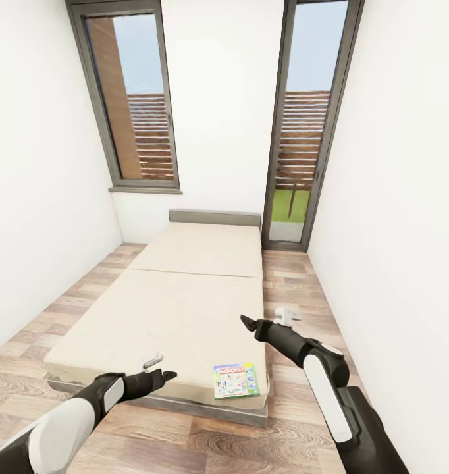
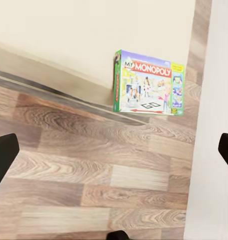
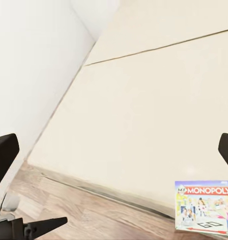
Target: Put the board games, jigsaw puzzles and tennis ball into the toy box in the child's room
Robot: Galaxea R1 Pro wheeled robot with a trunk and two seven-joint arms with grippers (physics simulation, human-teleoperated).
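Note:
One board game, a green-blue Monopoly box, lies flat on the near right corner of the beige bed. It also appears as the Monopoly box in the left wrist view and the Monopoly box in the right wrist view. My left gripper hovers open at the bed's near edge, left of the box. Beyond the box, over the bed's right edge, my right gripper is open and holds nothing. The table, toy box, jigsaw puzzles and tennis ball are out of view.
A grey headboard stands at the bed's far end between two tall grey-framed windows. White walls close in on both sides. A narrow strip of wood floor runs between bed and left wall, with a wider strip on the right.

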